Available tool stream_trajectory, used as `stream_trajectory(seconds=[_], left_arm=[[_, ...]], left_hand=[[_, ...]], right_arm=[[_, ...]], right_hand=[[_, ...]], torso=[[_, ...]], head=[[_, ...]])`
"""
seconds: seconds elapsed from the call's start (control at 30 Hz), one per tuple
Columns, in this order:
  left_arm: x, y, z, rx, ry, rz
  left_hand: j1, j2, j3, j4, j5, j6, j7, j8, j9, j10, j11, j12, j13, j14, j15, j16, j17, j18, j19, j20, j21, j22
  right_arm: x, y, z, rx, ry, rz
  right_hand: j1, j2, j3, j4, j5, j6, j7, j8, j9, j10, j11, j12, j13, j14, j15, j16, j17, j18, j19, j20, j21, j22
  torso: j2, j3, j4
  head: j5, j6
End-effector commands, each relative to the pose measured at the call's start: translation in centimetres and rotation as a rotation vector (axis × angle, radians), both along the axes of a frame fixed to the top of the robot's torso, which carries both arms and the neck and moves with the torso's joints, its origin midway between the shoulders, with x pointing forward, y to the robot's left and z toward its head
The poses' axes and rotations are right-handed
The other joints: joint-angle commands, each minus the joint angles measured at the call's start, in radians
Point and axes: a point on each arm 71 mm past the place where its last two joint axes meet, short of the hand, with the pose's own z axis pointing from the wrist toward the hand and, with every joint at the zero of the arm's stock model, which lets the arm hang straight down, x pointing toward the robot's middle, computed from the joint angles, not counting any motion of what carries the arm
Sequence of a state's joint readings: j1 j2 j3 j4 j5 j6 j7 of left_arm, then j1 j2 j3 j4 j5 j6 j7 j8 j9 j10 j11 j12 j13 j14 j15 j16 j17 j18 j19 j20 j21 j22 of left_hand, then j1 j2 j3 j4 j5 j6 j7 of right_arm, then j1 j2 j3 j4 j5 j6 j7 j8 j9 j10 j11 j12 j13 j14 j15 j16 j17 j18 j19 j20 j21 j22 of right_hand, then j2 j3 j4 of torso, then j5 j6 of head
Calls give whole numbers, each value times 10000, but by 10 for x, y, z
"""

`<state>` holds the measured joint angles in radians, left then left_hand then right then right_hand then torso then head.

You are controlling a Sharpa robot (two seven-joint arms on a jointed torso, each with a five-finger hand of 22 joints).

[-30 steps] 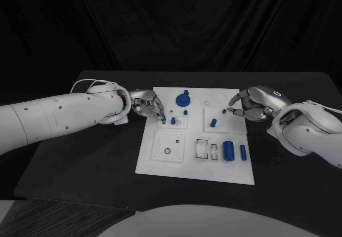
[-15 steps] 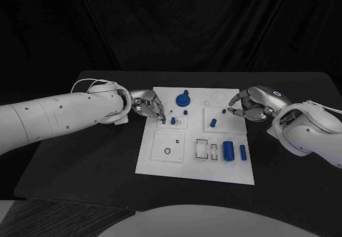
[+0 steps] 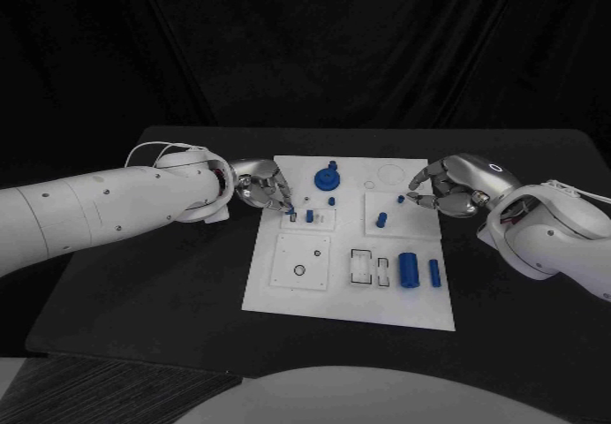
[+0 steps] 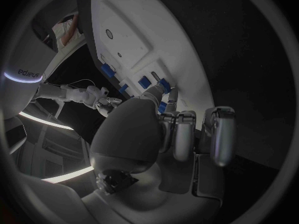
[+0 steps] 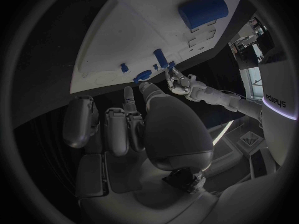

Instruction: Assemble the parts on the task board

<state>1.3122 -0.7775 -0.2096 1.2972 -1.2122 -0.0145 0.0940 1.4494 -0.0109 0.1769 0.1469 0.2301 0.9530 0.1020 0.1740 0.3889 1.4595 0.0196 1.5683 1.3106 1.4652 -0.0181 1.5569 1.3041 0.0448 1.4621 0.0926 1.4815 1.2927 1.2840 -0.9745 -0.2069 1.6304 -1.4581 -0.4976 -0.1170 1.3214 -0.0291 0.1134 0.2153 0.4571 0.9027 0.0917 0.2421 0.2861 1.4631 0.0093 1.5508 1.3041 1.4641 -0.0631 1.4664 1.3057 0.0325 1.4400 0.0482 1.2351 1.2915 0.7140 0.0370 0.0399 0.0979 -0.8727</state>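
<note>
While both hands hover at the task board's far half, I note a large blue cylinder in its near-right recess. Left hand fingertips pinch a small blue part, per its wrist view. Right hand curled; contents undeterminable.

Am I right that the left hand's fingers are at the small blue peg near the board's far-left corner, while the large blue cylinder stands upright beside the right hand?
Not quite. The left hand is indeed at the small blue peg on the task board, but the large blue cylinder lies on its side in the board's near-right part, well clear of the right hand. The head view shows this.
</note>
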Motion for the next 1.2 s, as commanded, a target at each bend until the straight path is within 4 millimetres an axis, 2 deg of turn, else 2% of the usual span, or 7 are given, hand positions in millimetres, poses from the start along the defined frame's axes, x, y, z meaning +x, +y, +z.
stream_trajectory(seconds=[0.03,0.37,0.7,0.97,1.2], left_arm=[[-2,-1,2,-329,-543,-110],[-6,-2,11,-1112,-1565,-253],[-12,1,17,-1465,-2064,-249],[-25,3,22,-1811,-2303,-444],[-35,6,26,-2162,-2511,-861]], left_hand=[[125,-186,900,-521,833,898,-130,509,322,1113,-55,25,2602,1056,-146,139,2667,-264,622,-122,209,2541],[-83,-418,1479,-828,1048,976,-182,958,662,1113,-123,25,2602,1056,-224,139,2667,-294,701,-204,323,2579],[-170,-499,1710,-895,1079,933,-185,1095,775,1113,-131,25,2602,1056,-236,139,2667,-297,709,-218,334,2583],[-192,-530,1799,-918,1054,920,-188,1153,821,1113,-133,25,2602,1056,-240,139,2667,-298,713,-223,338,2584],[-244,-582,1921,-911,842,869,-189,1283,927,1113,-133,25,2602,1056,-238,139,2667,-287,682,-225,295,2569]], right_arm=[[-1,0,-1,4,35,-11],[0,0,-1,1,37,-21],[0,-1,-1,-15,58,-44],[-1,-1,-2,-1,95,-51],[-1,0,-2,8,100,-52]], right_hand=[[189,-49,325,54,230,68,39,124,-104,1077,25,200,2667,697,61,-194,786,409,51,32,-120,1820],[189,-49,325,54,230,68,39,124,-104,1077,25,200,2667,697,61,-194,786,409,51,32,-120,1820],[198,-48,332,45,232,70,43,126,-105,1077,28,200,2667,697,64,-193,788,410,49,34,-126,1818],[199,-50,333,41,232,68,45,126,-107,1077,27,200,2667,697,65,-193,788,410,49,35,-127,1818],[201,-54,334,37,231,64,47,124,-109,1077,26,200,2667,695,66,-197,782,409,50,36,-123,1819]], torso=[[3,-2,2],[-3,2,2],[-5,2,4],[-2,-5,1],[-2,2,11]], head=[[-6,1],[15,1],[-5,1],[8,1],[25,1]])
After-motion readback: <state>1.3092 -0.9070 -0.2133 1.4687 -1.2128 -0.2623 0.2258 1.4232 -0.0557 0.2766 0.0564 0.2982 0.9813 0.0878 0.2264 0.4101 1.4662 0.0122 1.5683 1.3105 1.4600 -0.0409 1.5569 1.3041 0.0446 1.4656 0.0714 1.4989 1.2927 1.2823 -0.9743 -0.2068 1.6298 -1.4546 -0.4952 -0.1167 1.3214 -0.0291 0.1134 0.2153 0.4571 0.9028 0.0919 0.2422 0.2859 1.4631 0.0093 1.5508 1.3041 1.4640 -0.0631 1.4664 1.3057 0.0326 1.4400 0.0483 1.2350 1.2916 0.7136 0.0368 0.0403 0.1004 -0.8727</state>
